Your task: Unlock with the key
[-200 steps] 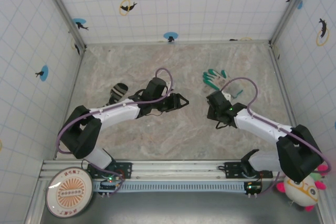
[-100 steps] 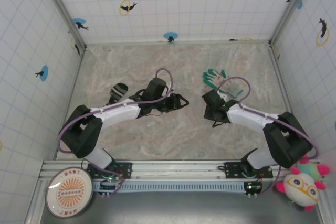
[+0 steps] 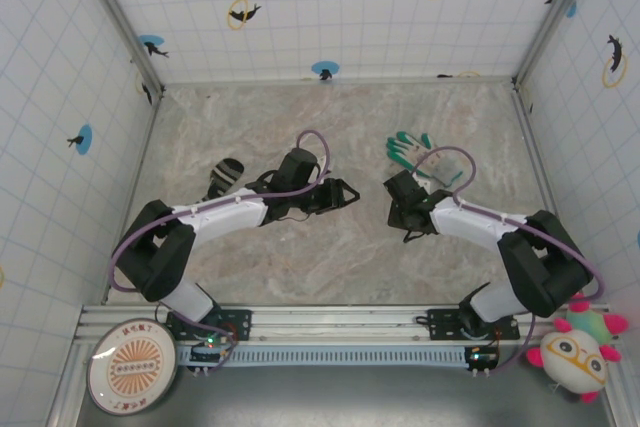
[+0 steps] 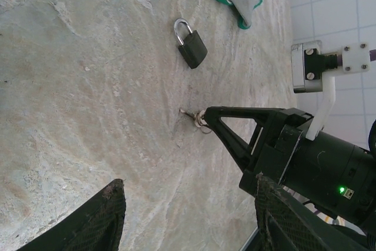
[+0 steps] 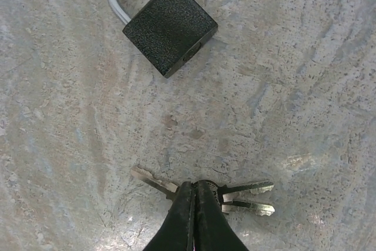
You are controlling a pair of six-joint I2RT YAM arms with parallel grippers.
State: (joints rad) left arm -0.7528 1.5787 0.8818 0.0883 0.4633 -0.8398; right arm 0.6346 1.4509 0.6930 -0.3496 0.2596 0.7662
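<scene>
Grasping step: right gripper (image 5: 193, 192) clenched on the key (image 5: 151, 179) at its head, bunch flat on the table (image 5: 305, 86), near the padlock (image 5: 169, 27). Left gripper (image 4: 189, 204) spread, empty. Next, likely: lift, aim blade at keyhole, left steadies padlock.

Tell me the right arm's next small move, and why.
Probably a short lift straight up. The right gripper is shut on the key bunch, which lies flat on the table, apart from the padlock. Raising the bunch should let one key hang free for aiming.
</scene>
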